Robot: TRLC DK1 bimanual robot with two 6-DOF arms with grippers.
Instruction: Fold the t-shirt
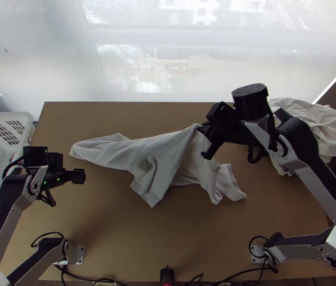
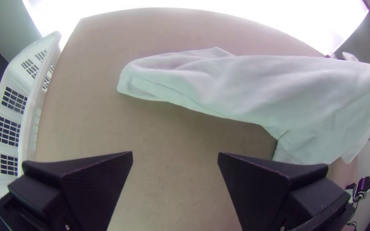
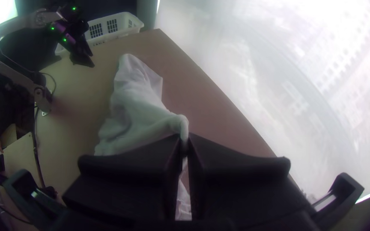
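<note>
Nearest the right wrist camera, the jaws of the right gripper (image 1: 204,128) are pinched together on a narrow raised fold of the white fabric t-shirt (image 1: 160,148). The shirt hangs from that grip onto the middle of the light wooden bench (image 1: 168,243), bunched under it, with a long, wrinkled part stretching toward the bench's left side. The right wrist view gives the fold between the jaws close up; the left wrist view shows the stretched part side-on, sloping up toward the grip.

The right arm arches from its base at lower right up and across, its wrist turned toward the left. The left arm stands bent at the left side, its left gripper (image 1: 81,176) pointing inward, well apart from the shirt; in the left wrist view its jaws are wide apart with nothing between them.

Farther out, a white plastic basket with grid openings (image 1: 10,116) is cut off at the top view's left edge, and a heap of off-white cloth (image 1: 332,125) lies at the right, partly behind the right arm. Which part of the shirt is pinched is hard to tell among the folds.
</note>
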